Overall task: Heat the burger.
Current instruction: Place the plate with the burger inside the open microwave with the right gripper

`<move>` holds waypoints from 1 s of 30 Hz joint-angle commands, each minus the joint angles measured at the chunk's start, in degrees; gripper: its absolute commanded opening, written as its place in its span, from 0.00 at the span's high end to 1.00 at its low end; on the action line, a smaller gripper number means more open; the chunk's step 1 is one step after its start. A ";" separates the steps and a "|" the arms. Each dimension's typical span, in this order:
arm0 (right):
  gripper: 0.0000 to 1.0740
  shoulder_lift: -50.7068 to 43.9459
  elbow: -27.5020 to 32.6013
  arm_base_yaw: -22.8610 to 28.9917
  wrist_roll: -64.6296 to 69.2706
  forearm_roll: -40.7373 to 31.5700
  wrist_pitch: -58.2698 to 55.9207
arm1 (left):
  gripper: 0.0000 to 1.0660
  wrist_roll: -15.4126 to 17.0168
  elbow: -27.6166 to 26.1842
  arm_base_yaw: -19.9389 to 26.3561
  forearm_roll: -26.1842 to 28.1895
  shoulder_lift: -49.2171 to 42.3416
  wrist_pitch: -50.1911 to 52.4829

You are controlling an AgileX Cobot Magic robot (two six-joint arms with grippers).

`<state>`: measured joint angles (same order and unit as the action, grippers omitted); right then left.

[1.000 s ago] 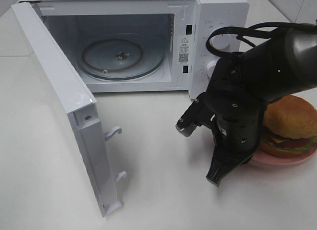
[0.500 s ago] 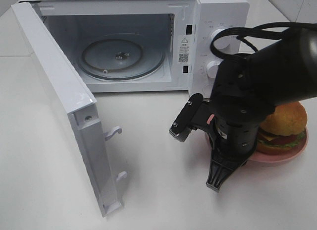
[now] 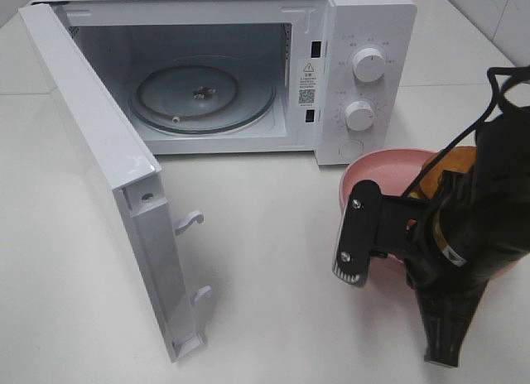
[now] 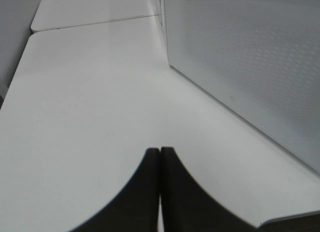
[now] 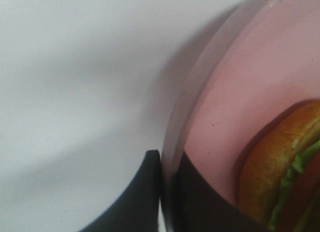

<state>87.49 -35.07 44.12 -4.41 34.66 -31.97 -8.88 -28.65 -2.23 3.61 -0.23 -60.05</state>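
High view, burger: only a golden-brown sliver of bun shows. It lies on the pink plate, and the right arm hides the rest.
High view, plate: on the right side of the table, just in front of the knobs of the white microwave.
High view, microwave: the door is swung wide to the left, with the glass turntable in sight inside.
High view, right gripper: the fingers taper to one dark point, pressed close. What they touch cannot be told from here.
Left wrist view, left gripper: the two fingers meet flat against each other with nothing between them. They are over the table, beside a dotted white panel.
Right wrist view, burger: the bun edge is glossy golden-brown, with green lettuce and red tomato peeking beneath. It sits on the plate's pink floor, inward from the rim.
Right wrist view, fingers: nearly closed, pinching the plate's rim. One is outside over the table and the other inside on the pink surface. The inner one is close to the burger, but whether it touches cannot be told.
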 commanded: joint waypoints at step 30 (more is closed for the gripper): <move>1.00 -3.78 2.81 0.11 -29.74 1.89 6.88 | 1.00 0.00 0.17 -0.06 -0.06 -1.38 0.80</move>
<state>84.68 -31.97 44.12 -29.79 34.72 -26.93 -8.88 -28.65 -2.23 3.61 -0.23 -60.05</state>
